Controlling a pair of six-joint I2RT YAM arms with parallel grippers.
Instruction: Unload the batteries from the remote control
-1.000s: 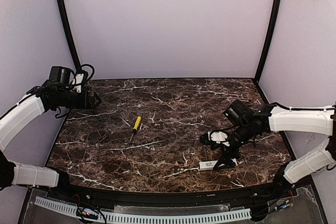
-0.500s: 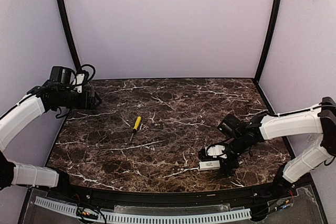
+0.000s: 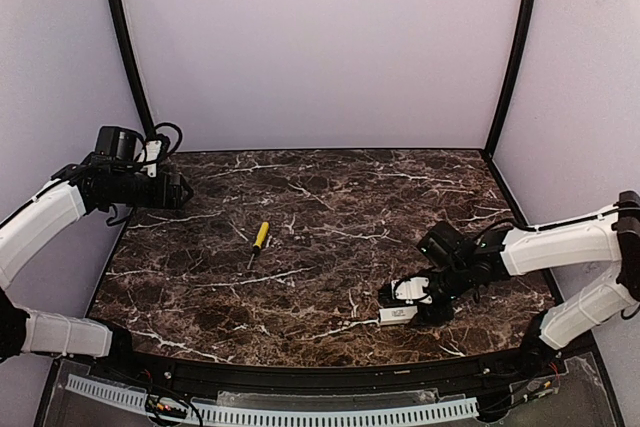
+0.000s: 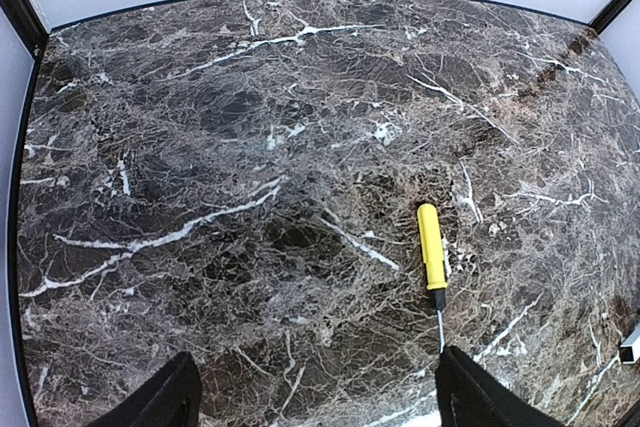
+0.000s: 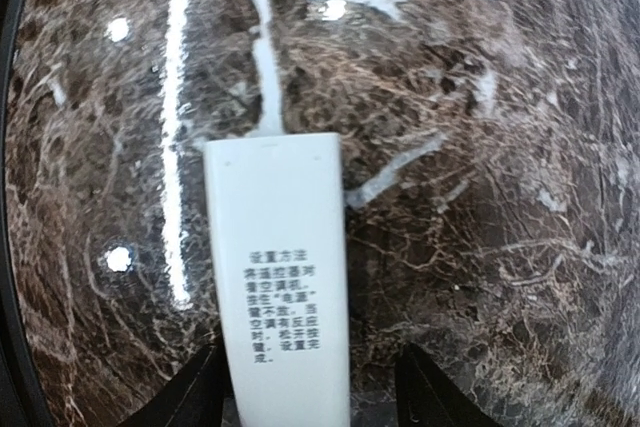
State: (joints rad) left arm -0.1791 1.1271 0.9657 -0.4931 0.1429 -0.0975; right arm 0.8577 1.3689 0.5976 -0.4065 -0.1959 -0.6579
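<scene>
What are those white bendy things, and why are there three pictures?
They are two robot arms. One picture looks down from above. The other two come from a camera on each arm's wrist. On the marble table lie a yellow screwdriver and a white remote. The left gripper hangs open, high over the table. The right gripper is open too, its fingers either side of the remote, not squeezing it. No batteries show.

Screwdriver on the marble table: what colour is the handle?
Bright yellow handle on the small silver-shafted screwdriver; shows best in the left wrist view.
</scene>
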